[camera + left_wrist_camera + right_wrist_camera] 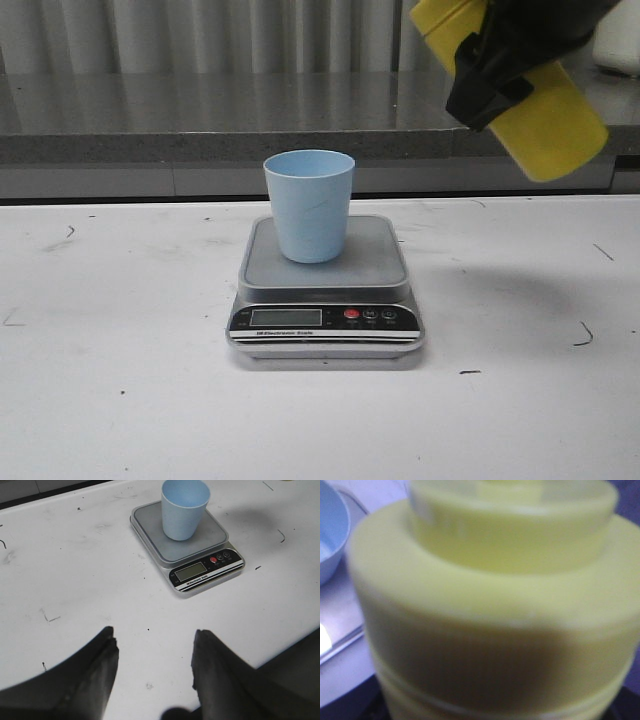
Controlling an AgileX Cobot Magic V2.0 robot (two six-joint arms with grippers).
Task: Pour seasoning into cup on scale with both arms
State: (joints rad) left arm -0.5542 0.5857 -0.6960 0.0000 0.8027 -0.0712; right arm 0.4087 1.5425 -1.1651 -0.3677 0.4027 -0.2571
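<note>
The light blue cup (309, 205) stands upright on the grey platform of the silver scale (325, 335) at the table's middle. It also shows in the left wrist view (184, 509) on the scale (202, 572). My right gripper (500, 75) is shut on the yellow seasoning bottle (545, 125) and holds it tilted in the air, up and to the right of the cup; its nozzle is out of view. The bottle (490, 605) fills the right wrist view, hiding the fingers. My left gripper (152, 652) is open and empty over bare table, well short of the scale.
The white table (120, 380) carries small dark scuff marks. A grey ledge (200, 140) and a corrugated wall run along the back. A white object (620, 40) stands at the far right on the ledge.
</note>
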